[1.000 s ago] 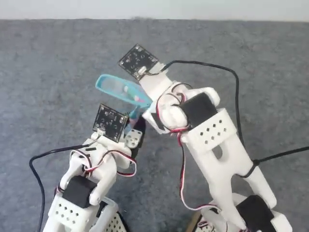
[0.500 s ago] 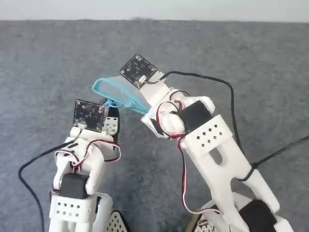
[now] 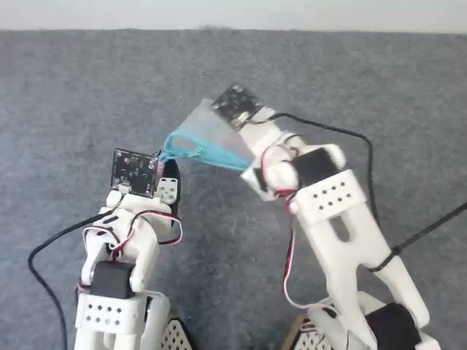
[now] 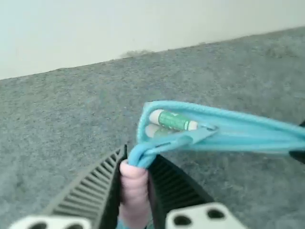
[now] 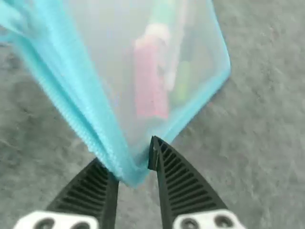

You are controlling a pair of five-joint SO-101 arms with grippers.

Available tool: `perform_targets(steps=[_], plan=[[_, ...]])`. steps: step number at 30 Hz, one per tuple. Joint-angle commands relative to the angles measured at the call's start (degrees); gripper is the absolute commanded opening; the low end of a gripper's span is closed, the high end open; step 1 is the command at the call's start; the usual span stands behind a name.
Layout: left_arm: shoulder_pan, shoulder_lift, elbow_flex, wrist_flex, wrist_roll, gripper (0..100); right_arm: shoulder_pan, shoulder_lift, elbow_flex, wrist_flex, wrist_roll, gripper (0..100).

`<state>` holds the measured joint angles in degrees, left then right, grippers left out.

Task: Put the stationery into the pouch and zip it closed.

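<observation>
We hold the pouch (image 3: 208,138) off the table (image 3: 73,87) at mid-scene, right gripper (image 5: 128,157) pinching its right end as anchor, left gripper (image 4: 137,157) clamped on the zip pull (image 4: 167,141), apparently to zip the stationery (image 5: 150,81) in.

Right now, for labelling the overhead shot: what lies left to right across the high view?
Left arm's black square camera board, translucent blue-edged zip pouch, right arm's white perforated bracket.
</observation>
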<state>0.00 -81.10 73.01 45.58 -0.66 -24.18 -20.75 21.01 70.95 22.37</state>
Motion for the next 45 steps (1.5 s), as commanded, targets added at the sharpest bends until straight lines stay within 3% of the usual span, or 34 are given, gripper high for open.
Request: perform_targets(steps=[1,10,15,22,27,31,35,38,45], plan=[[-2.81,-0.53,-1.89,-2.81,0.88,1,8.40,-0.13,1.23,0.22,2.29,0.6],[-2.37,-0.44,-1.36,-2.81,0.88,1,17.27,-0.22,0.97,0.22,7.38,0.6],[-0.09,-0.44,-1.10,-2.64,0.97,1,17.63,-0.31,0.88,0.22,7.12,0.6],[9.67,-0.44,1.89,-2.37,0.79,1,9.89,-1.98,-2.29,4.09,1.93,1.2],[14.51,-0.44,2.77,-2.37,0.70,1,3.21,-13.67,-1.85,6.11,-2.20,12.3],[16.70,-0.44,3.30,-2.46,0.70,1,-3.21,-24.66,3.69,7.52,-2.55,19.0],[18.90,-0.44,3.30,-2.37,0.70,4,-10.42,-29.23,13.89,1.71,-2.46,20.5],[19.96,-0.44,3.30,-2.02,0.70,9,-11.03,-27.03,19.08,-4.44,-2.29,20.5],[20.04,-0.44,3.30,-2.02,0.70,8,-7.34,-16.75,20.40,-15.25,2.02,20.8]])
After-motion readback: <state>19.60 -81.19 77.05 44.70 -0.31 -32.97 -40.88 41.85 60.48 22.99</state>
